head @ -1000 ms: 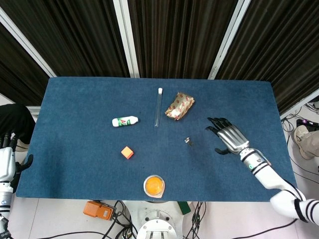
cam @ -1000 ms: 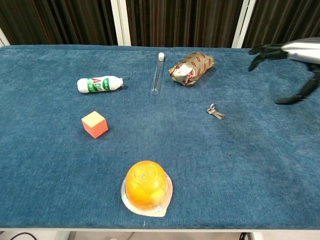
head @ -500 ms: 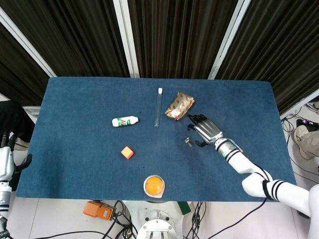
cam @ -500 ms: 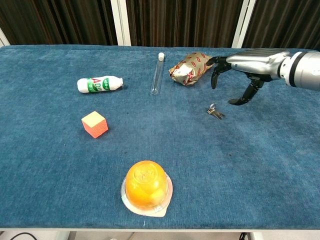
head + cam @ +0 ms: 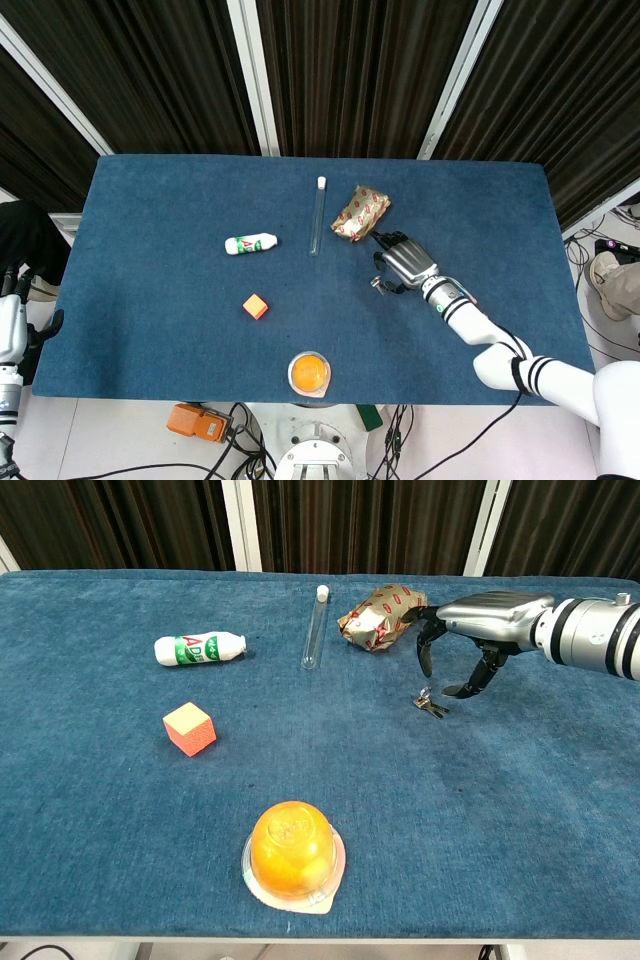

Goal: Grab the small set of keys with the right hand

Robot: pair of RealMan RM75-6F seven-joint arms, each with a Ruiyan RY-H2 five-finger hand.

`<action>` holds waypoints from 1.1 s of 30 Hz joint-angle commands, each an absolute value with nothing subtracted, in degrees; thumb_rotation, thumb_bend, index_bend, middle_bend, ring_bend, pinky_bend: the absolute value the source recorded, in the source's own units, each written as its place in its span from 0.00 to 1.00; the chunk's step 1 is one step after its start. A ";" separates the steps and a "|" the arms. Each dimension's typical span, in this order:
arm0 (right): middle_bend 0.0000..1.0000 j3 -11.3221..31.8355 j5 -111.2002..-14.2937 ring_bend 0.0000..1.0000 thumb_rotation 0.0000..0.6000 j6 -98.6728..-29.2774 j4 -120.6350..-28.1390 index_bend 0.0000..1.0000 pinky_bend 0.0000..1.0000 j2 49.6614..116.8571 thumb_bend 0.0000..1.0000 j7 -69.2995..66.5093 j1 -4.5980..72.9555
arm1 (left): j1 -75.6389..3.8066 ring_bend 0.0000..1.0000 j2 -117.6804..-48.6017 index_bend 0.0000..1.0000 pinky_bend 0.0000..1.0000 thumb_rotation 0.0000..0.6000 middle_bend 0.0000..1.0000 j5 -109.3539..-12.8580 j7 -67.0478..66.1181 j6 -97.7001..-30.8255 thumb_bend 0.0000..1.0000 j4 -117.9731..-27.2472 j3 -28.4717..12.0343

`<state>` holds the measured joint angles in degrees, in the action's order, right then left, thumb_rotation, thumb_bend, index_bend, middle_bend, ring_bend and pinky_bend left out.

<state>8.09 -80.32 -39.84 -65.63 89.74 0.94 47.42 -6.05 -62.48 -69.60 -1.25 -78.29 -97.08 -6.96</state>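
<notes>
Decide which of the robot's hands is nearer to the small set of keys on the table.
The right hand. It hangs just above the small set of keys, fingers spread around them. The left hand sits off the table's far left edge.

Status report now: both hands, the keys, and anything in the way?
Right hand open above keys, fingers apart, not touching. Keys flat on table, not gripped. Left hand off the table edge, idle. Wrapped snack close behind, not blocking.

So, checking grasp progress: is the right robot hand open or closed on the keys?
Open. The right robot hand hovers above the keys, fingers apart and curved down; the keys lie on the table.
</notes>
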 commanded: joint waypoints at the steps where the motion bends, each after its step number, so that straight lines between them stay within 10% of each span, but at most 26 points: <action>1: 0.06 7.65 -80.23 0.18 1.00 -39.59 -64.55 0.53 0.19 90.62 0.49 0.57 47.87 | -6.06 0.04 -62.42 0.18 0.15 1.00 0.04 -69.63 -1.26 -78.26 0.32 -97.13 -6.95; 33: 0.07 6.78 -80.28 0.21 1.00 -41.86 -62.86 0.71 0.21 92.01 0.56 -0.66 49.66 | -6.13 0.04 -62.12 0.18 0.15 1.00 0.04 -68.13 -0.64 -77.43 0.33 -97.57 -7.32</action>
